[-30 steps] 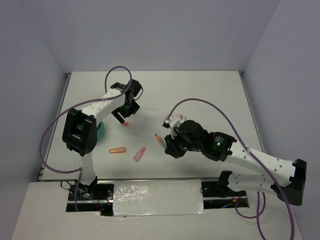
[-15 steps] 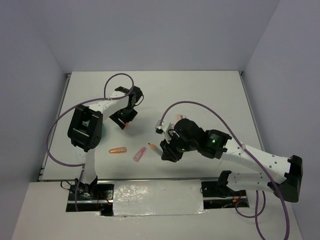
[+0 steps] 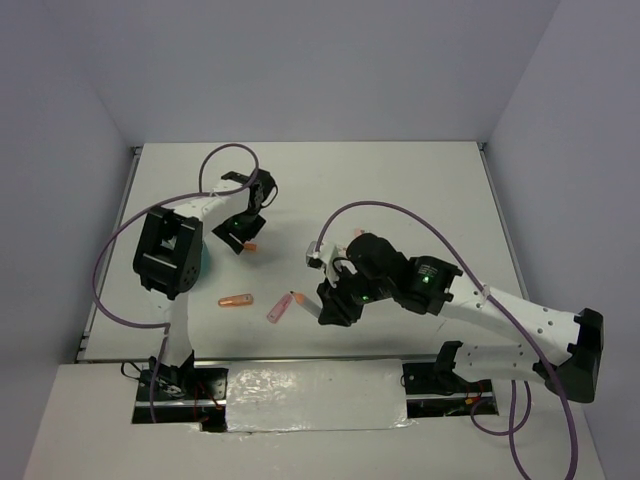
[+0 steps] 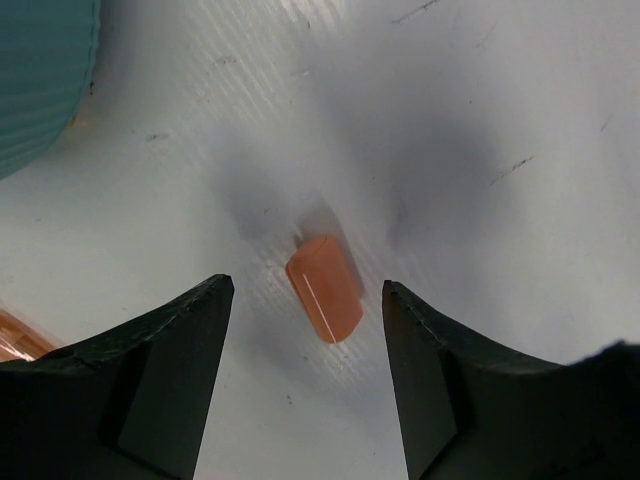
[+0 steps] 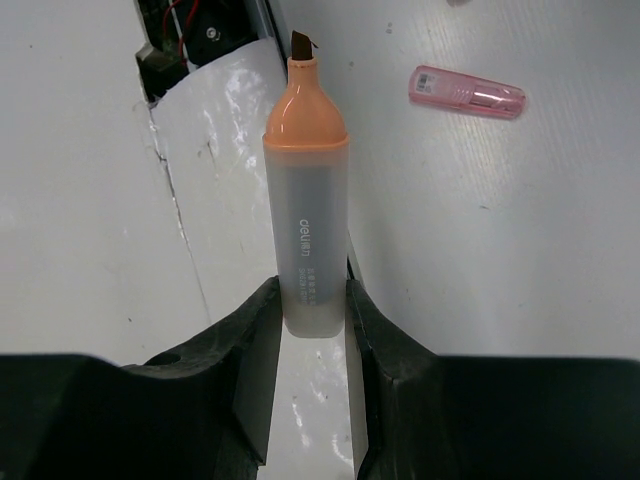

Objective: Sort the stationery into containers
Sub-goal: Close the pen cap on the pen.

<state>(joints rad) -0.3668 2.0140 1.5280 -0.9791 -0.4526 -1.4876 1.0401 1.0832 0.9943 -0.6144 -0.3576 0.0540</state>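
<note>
Pick step: left gripper [image 3: 239,237] has its jaws wide, straddling the orange cap [image 4: 325,288] just beside the teal bowl [image 4: 40,80]. Next – close squarely on the cap, carry it to the bowl. Right gripper [image 5: 312,320] clamps the uncapped orange marker [image 5: 306,230], well right of the bowl.

Bowl [image 4: 40,80] was teal, loose cap [image 4: 325,288] orange, highlighter [image 5: 306,240] frosted grey with orange tip, marker [image 5: 466,91] pink, worktop [image 4: 520,110] white.
</note>
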